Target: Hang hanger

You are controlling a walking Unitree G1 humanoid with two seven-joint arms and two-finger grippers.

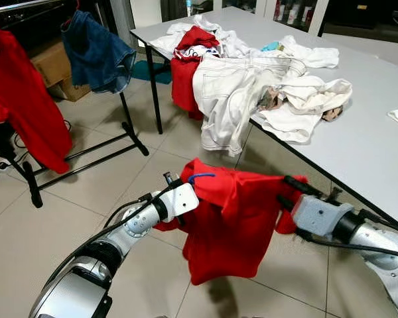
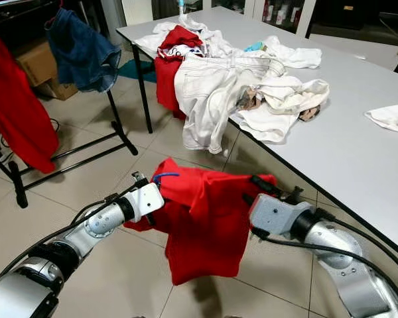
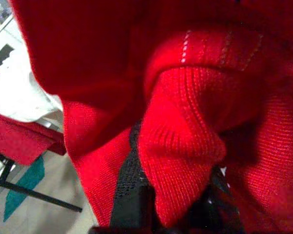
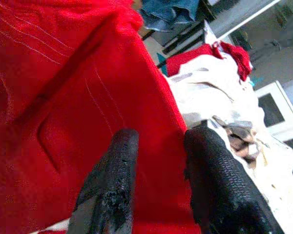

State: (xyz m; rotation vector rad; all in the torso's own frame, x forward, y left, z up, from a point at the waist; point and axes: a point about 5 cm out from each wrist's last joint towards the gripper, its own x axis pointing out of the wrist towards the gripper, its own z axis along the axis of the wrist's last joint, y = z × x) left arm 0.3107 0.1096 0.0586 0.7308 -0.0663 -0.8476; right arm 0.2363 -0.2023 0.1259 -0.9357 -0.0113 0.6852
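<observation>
- Because it is a soft knitted fabric, the red sweater (image 1: 229, 218) is judged light and limp; it will sag and swing wherever it is not supported, and it hangs in mid-air between the two arms, above the tiled floor (image 1: 86, 192) and just beside the grey table (image 1: 371, 126).
- A fold of ribbed knit is seen clamped between the black fingers (image 3: 129, 195) of the left gripper (image 1: 174, 184) in the left wrist view, so that gripper is closed on the sweater.
- The right gripper (image 1: 293, 189) is pressed into the opposite edge of the cloth; in the right wrist view its fingers (image 4: 112, 180) stand a little apart against the red fabric, and whether cloth is pinched between them cannot be told.
- A blue loop (image 1: 200, 177), probably a hanger's hook, is seen at the top of the sweater near the left gripper; the hanger is judged stiff, and that hook is the better place to be gripped for hanging.
- The rest of the hanger is hidden under the cloth, so its shape and seating cannot be made out.
- The clothes rack (image 1: 79, 156) stands well apart on the left with a denim garment (image 1: 96, 53) and another red garment (image 1: 20, 99); its top rail is largely cut off.
</observation>
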